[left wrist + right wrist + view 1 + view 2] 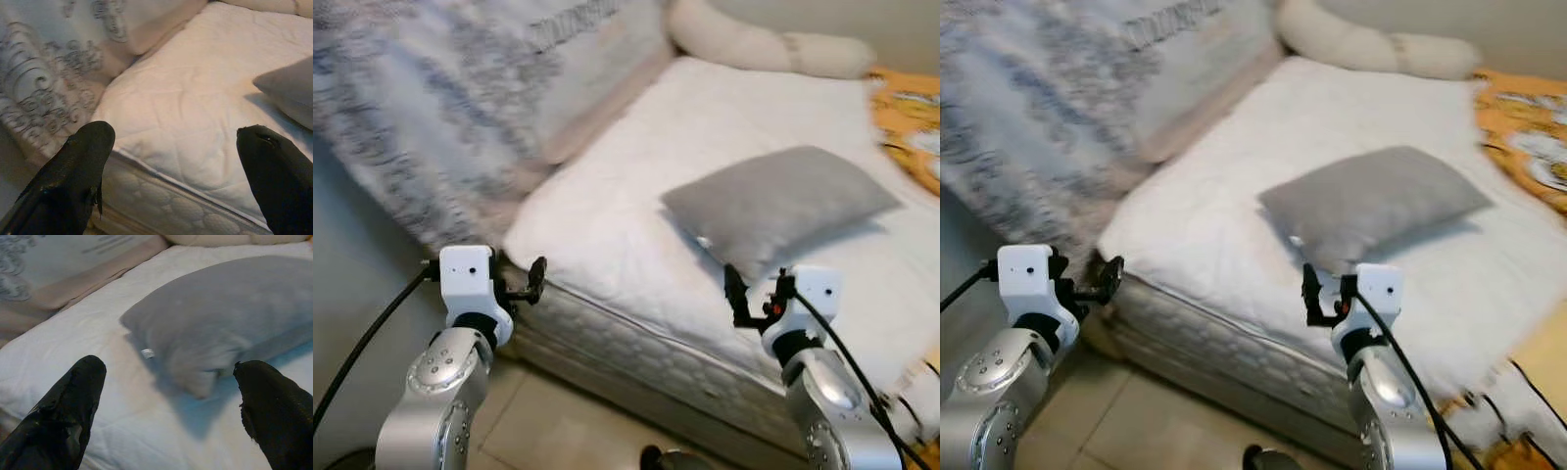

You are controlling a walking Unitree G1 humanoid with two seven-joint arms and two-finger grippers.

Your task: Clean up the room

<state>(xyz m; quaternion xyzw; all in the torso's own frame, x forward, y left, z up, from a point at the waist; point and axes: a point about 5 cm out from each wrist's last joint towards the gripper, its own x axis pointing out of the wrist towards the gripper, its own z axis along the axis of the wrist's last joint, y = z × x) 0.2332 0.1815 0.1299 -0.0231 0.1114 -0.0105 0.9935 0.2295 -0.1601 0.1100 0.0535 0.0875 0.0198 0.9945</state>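
Grey pillow [781,204] on mattress [607,225], right end cut off in right wrist view.

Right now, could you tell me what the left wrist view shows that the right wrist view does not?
Left wrist view alone: the mattress's quilted side edge and the patterned duvet hanging past the bed's corner. Right wrist view alone: nearly the whole grey pillow with its small white tag. Both share the white mattress top, and each looks between its own open black jaws.

White quilted mattress [636,206] above tiled floor [548,421]
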